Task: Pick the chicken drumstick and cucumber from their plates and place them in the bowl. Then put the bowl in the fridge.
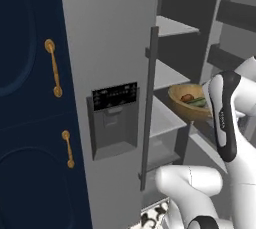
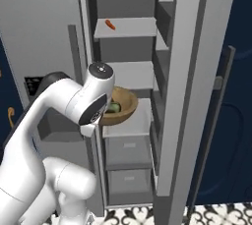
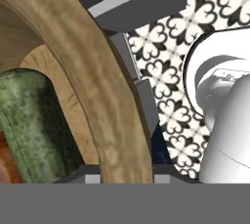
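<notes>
The wooden bowl (image 1: 186, 104) (image 2: 125, 107) hangs in front of the open fridge (image 1: 110, 33). My gripper (image 3: 128, 176) is shut on the bowl's rim (image 3: 97, 86), with one finger tip inside and one outside. In the bowl lie the dark green cucumber (image 3: 34, 120) (image 1: 199, 103) (image 2: 114, 107) and the reddish-brown chicken drumstick (image 1: 187, 97) (image 3: 6, 162). My forearm hides the hand in both base views. The plates are out of view.
The fridge's left door with its black dispenser panel (image 1: 115, 97) is closed; the right door (image 2: 189, 71) stands open. A small orange item (image 2: 111, 25) lies on an upper shelf. Drawers (image 2: 128, 153) sit below. Navy cabinets (image 1: 30, 98) flank the fridge.
</notes>
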You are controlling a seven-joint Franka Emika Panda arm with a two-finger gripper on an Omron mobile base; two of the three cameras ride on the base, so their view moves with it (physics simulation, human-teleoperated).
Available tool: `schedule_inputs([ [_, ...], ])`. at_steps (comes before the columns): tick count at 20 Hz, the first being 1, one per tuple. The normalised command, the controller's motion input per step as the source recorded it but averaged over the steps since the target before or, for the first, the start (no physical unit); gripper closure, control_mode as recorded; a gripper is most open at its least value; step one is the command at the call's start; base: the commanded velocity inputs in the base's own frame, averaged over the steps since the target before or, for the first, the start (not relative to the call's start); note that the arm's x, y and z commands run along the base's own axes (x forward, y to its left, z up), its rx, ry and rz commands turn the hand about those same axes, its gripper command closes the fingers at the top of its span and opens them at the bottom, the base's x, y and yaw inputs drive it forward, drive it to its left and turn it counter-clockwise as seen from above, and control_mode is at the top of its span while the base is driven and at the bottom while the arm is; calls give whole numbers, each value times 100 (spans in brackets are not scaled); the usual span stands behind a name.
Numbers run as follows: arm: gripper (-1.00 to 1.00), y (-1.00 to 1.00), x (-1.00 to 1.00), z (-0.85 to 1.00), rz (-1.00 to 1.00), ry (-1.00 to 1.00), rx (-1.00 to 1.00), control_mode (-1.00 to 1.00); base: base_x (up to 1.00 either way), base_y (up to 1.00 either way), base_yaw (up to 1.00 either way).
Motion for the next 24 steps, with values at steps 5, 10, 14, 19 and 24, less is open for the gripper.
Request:
schedule_inputs([
  [5, 100, 0, 0, 0, 0, 0, 0, 100, 64, -4, 4],
  [10, 100, 0, 0, 0, 0, 0, 0, 100, 25, -31, 2],
  [14, 100, 0, 0, 0, 0, 0, 0, 100, 16, -26, 0],
  [19, 100, 0, 0, 0, 0, 0, 0, 100, 54, -27, 0],
  [24, 100, 0, 0, 0, 0, 0, 0, 100, 45, -13, 0],
])
